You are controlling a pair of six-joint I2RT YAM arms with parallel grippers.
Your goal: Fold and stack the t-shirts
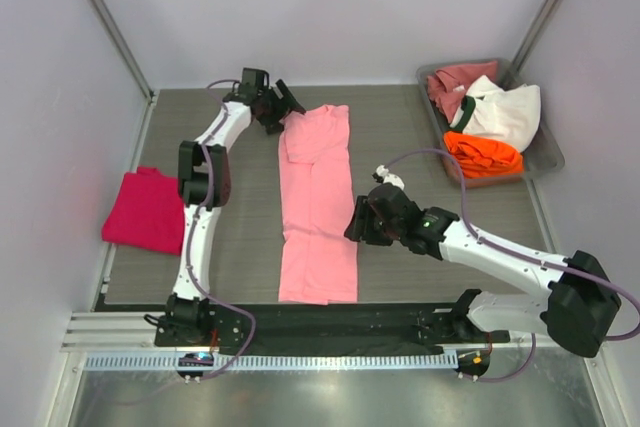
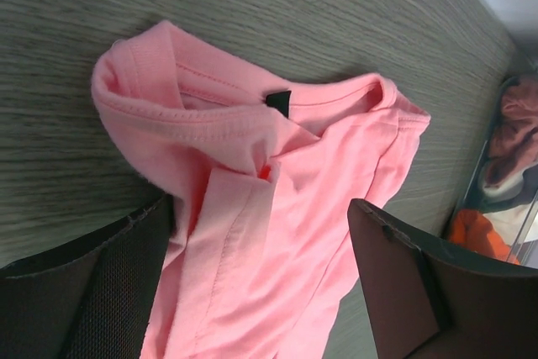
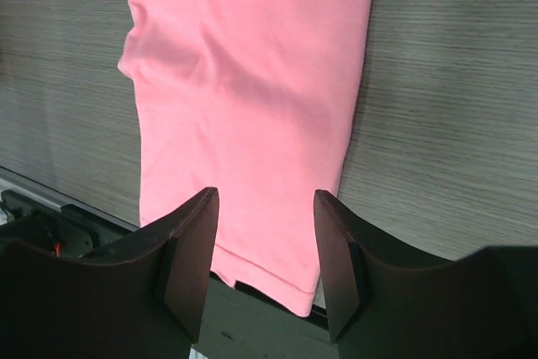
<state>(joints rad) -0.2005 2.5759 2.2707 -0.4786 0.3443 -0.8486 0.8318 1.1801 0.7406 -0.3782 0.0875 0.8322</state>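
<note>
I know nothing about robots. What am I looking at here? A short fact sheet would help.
Centre: light pink t-shirt, folded into a long strip
Left side: magenta-red t-shirt, roughly folded
Far right: tray holding dusty rose t-shirt, white t-shirt, orange t-shirt
Left gripper: open, at the pink collar
Right gripper: open, at the strip's right edge

A long folded light pink cloth t-shirt [image 1: 318, 207] lies down the middle of the grey wood-grain table [image 1: 245, 247], collar farthest. A folded magenta-red cloth t-shirt [image 1: 148, 209] lies well to its left. A shallow grey tray [image 1: 548, 159], far right, holds a dusty rose t-shirt [image 1: 455, 80] behind, a white t-shirt [image 1: 508, 112] between, an orange t-shirt [image 1: 482, 154] nearest.
</note>
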